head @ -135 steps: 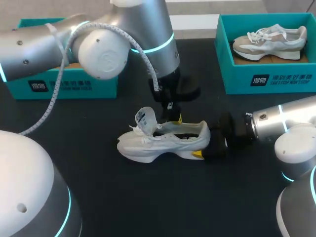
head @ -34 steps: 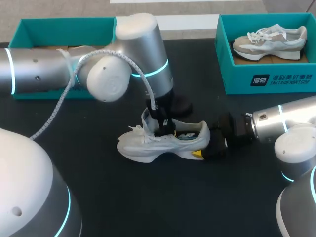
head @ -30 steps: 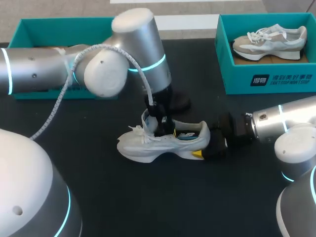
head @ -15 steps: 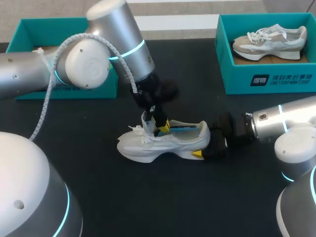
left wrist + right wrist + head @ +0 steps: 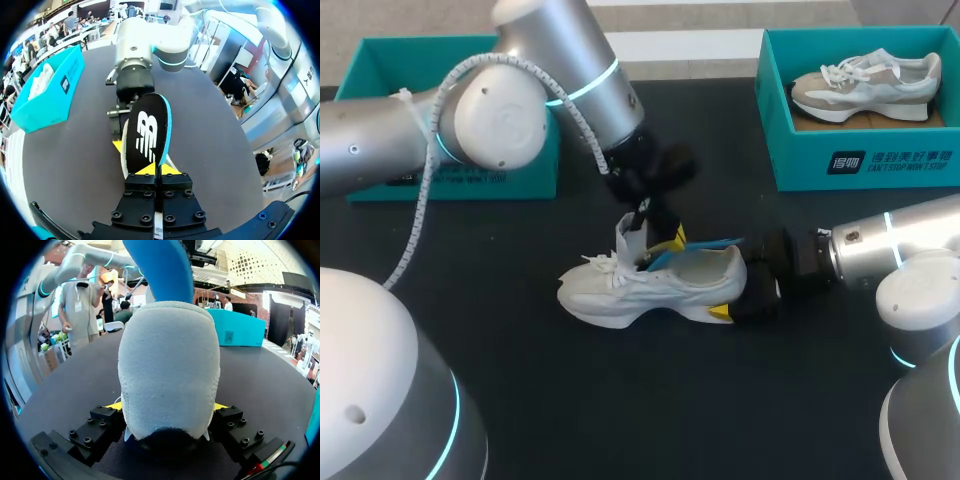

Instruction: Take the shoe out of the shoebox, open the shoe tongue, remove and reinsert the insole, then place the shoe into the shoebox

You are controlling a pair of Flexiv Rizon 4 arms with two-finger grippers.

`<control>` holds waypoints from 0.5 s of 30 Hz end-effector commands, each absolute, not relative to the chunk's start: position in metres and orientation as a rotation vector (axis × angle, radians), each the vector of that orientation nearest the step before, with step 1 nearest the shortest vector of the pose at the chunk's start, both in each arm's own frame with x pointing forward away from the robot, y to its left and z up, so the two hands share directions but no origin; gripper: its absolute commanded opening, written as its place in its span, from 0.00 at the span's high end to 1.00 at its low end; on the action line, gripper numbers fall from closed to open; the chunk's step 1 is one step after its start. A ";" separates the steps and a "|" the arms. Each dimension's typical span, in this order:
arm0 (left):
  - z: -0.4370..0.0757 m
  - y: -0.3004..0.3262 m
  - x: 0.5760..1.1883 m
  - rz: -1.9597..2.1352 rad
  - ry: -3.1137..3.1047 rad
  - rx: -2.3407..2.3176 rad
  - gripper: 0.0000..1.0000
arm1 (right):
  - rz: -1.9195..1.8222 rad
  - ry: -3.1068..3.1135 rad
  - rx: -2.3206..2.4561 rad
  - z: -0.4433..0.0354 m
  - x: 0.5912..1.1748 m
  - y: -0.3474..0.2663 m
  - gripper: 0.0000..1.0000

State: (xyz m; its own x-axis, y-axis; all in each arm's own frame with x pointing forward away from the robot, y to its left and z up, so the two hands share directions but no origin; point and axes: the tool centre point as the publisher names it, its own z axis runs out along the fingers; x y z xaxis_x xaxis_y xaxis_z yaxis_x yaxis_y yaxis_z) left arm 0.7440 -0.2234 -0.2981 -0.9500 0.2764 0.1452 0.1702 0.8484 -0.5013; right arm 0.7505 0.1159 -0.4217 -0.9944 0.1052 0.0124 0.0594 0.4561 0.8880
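Two grips hold: my left tool [image 5: 156,172] pinches the half-out insole [image 5: 147,135], my right tool [image 5: 169,412] clamps the shoe [image 5: 640,288] by its heel; next, pull the insole clear.

Robot lab, black table [image 5: 650,410], teal shoeboxes [image 5: 865,165]

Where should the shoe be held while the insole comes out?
By the heel, from behind, one finger on each side, as the right gripper has it. The shoe stands upright and narrows there, and its opening stays free for the left gripper holding the insole.
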 end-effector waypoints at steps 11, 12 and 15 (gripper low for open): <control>-0.297 -0.253 0.744 0.817 -2.845 -0.393 1.00 | 1.605 2.644 0.151 -0.425 0.752 0.118 1.00; -0.297 -0.252 0.743 0.829 -2.856 -0.392 0.92 | 1.605 2.644 0.151 -0.425 0.752 0.118 1.00; -0.296 -0.248 0.739 0.876 -2.896 -0.381 0.74 | 1.605 2.644 0.151 -0.425 0.752 0.118 1.00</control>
